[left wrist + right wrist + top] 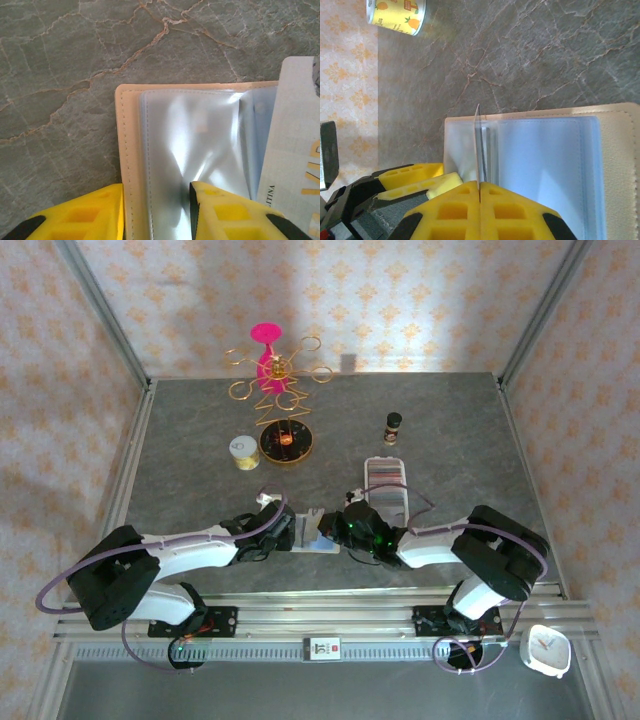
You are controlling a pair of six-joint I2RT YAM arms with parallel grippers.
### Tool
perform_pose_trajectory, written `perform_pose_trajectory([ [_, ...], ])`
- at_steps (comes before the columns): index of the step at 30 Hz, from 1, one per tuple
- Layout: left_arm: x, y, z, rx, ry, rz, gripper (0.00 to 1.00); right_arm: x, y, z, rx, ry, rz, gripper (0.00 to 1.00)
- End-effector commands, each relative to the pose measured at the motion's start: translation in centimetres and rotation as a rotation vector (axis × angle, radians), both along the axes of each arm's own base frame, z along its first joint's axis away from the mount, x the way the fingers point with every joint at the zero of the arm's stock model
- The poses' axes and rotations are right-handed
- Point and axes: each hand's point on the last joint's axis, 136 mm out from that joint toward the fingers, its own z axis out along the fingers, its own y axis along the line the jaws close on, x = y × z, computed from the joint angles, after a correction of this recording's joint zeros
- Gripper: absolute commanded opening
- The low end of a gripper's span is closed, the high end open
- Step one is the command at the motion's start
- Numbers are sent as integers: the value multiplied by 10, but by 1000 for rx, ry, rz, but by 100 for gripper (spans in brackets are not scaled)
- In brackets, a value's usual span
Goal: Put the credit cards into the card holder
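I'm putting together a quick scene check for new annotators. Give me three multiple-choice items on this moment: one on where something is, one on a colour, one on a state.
1. Where does the card holder lie?
A) in the white tray
B) between the left gripper and the right gripper
C) beside the pink ornament

2. What colour is its cover?
A) black
B) beige
C) red

3. What is the right gripper doing?
A) open, empty
B) shut on the yellow tin
C) shut on a card

Answers:
1 B: the top view shows it lying open with a gripper at each side.
2 B: both wrist views show a beige edge.
3 C: it pinches a thin card edge-on above the sleeves.
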Motion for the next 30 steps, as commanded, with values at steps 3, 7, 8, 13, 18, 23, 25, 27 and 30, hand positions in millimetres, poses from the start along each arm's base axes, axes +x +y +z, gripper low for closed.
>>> perform_pose_trajectory([
  [3, -14, 10, -12, 33, 48, -1, 35, 1, 0, 11, 30, -17, -21, 0],
  [7, -15, 10, -13, 33, 48, 0, 35, 1, -3, 14, 45, -14, -37, 0],
  [8, -15, 9, -13, 31, 47, 0, 35, 1, -3, 14, 56, -15, -44, 0],
  [13, -14, 9, -12, 32, 47, -1, 35, 2, -3, 12, 54, -8, -51, 0],
  [18, -14, 9, -11, 30, 43, -2, 35, 1, -4, 1, 27, 9, -50, 0],
  [23, -14, 8, -12, 29, 45, -4, 35, 2, -2, -6, 22, 22, -50, 0],
  [25, -13, 8, -11, 28, 43, -4, 35, 3, -1, -6, 23, 24, -52, 0],
  [27, -14, 8, -11, 29, 43, -4, 35, 2, 0, -7, 29, 27, -49, 0],
  [30, -14, 8, -12, 26, 45, -4, 35, 0, 1, -10, 33, 41, -43, 0],
])
